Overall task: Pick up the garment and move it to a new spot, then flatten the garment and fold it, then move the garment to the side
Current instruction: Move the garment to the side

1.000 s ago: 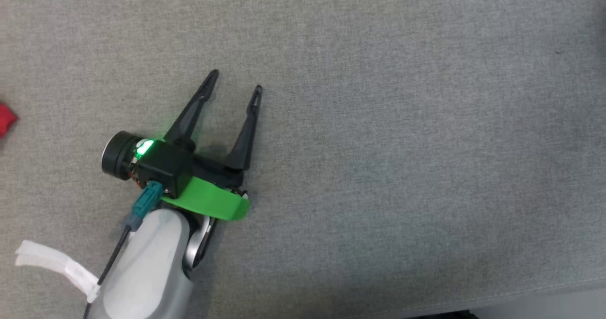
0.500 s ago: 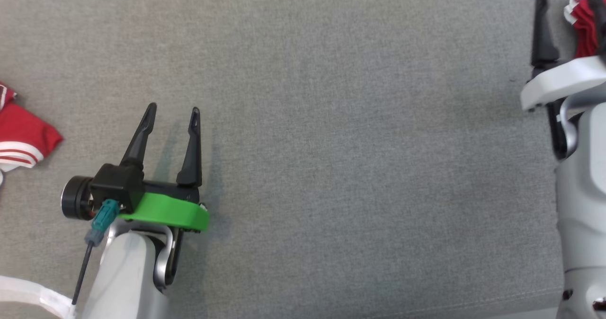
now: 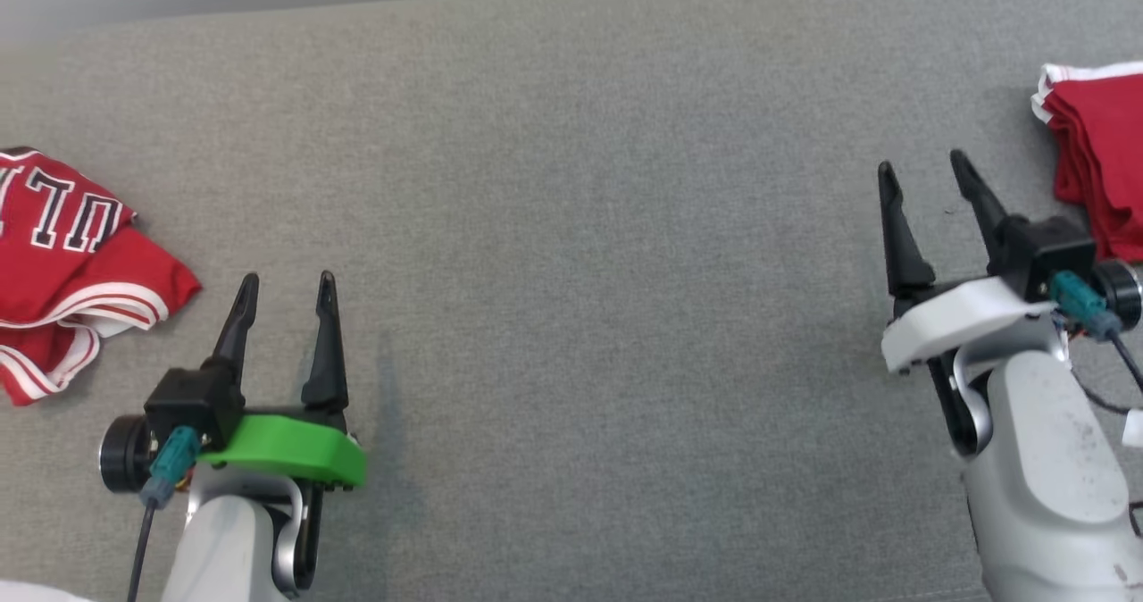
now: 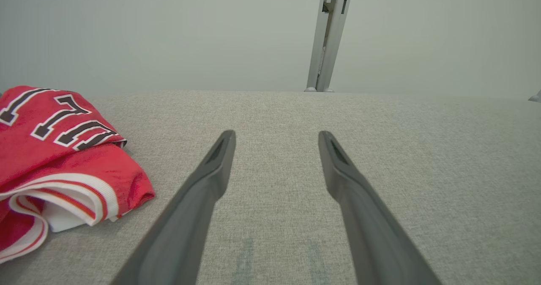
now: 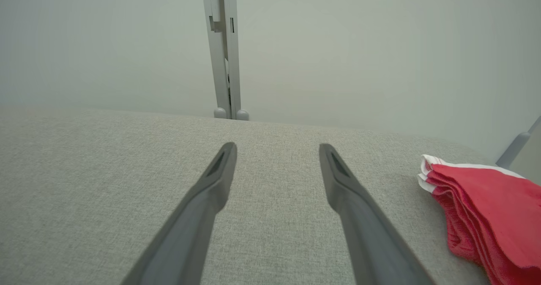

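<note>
The garment (image 3: 62,263) is a crumpled red jersey with white trim and dark lettering, lying at the left edge of the grey surface; it also appears in the left wrist view (image 4: 55,158). My left gripper (image 3: 288,277) stands open and empty to the right of it, apart from the cloth, with bare fabric between its fingers (image 4: 277,133). My right gripper (image 3: 921,163) is open and empty at the right, its fingers over bare surface (image 5: 277,146).
A neatly folded stack of red cloth (image 3: 1103,155) with white edging lies at the far right, just right of my right gripper (image 5: 486,209). The grey fabric surface (image 3: 580,271) ends at a pale wall with a metal post (image 4: 331,35) behind.
The head camera has swung, bringing the jersey, the folded stack, the far edge and my right gripper into view. My left gripper's fingers now point straight up the view. Both grippers stay open.
</note>
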Controlling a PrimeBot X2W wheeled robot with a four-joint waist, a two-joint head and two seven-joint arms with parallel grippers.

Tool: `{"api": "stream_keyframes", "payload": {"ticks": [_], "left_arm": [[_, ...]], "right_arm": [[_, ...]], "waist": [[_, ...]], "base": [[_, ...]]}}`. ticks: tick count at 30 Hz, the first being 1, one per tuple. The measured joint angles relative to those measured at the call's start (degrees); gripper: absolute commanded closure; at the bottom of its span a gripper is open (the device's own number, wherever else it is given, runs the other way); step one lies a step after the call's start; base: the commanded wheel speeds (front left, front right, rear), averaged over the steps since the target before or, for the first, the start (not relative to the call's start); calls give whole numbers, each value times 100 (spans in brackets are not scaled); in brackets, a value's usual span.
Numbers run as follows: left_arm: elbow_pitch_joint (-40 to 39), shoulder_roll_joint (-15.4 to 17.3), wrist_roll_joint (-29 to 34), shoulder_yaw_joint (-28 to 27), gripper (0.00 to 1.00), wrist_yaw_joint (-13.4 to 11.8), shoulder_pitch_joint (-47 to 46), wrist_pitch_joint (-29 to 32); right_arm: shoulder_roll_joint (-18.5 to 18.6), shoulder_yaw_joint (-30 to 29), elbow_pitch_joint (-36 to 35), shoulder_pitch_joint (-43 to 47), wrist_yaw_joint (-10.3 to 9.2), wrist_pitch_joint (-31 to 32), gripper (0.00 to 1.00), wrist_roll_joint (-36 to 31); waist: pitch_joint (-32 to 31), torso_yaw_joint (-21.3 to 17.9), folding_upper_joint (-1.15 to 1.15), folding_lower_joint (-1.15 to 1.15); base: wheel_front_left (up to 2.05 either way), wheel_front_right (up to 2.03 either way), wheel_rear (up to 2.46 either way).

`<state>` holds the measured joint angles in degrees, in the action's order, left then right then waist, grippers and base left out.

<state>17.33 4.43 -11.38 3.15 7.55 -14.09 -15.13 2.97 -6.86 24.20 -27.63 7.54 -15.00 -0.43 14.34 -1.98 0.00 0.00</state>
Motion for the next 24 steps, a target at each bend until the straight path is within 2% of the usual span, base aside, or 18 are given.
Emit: {"api": "stream_keyframes", "payload": {"ticks": [10,24], "left_arm": [[137,-82,43,-189,0,0,598,0],[-94,-146,78,-299,0,0,1357,0]], "right_arm": [[-16,383,-310,955,0,0,0,765],[-14,750,-399,1839,0,0,0,1021]], "waist": [[-560,83,0,0],[-1168,78,0,0]], "base": [[0,0,0],[0,0,0]]}}
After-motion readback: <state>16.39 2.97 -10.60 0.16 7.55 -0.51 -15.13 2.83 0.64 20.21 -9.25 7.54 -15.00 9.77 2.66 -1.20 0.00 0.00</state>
